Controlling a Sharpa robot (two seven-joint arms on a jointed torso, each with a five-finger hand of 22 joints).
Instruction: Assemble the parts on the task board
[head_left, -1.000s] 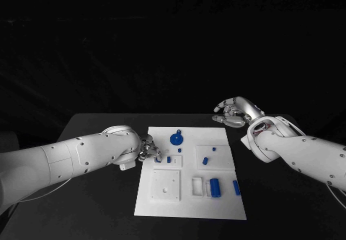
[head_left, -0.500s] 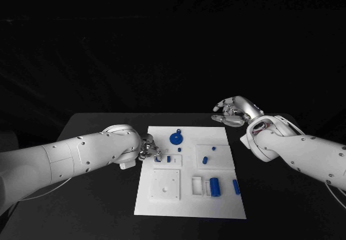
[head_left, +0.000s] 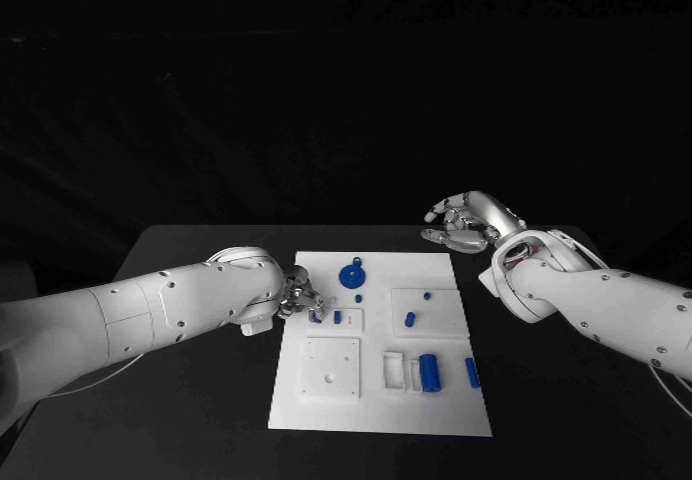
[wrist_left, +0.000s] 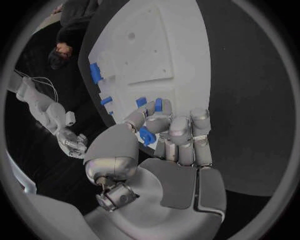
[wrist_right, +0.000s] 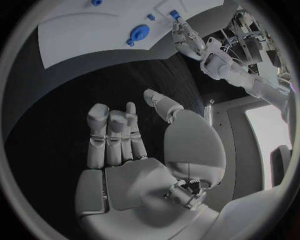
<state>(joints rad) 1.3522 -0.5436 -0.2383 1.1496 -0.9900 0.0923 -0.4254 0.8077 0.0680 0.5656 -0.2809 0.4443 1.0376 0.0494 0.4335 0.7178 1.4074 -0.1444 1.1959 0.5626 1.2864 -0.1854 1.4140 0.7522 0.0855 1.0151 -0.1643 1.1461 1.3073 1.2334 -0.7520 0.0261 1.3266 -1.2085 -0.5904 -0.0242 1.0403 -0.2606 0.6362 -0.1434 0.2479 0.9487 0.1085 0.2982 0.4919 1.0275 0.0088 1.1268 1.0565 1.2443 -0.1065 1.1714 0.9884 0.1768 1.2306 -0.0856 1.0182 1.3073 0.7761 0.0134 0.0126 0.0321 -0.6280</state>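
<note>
From the head view, the left hand (head_left: 299, 296) works at the white board's (head_left: 378, 420) left edge while the right hand (head_left: 469, 223) hovers beyond its far right corner. The left wrist view shows a blue part (wrist_left: 146, 135) pinched between fingertips (just above the board). The right wrist view shows loosely spread fingers (wrist_right: 111, 135) holding nothing.

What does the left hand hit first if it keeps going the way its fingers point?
Probably the small white plate right beneath the fingers of the left hand, which already pinches a blue part. Depth is uncertain.
</note>
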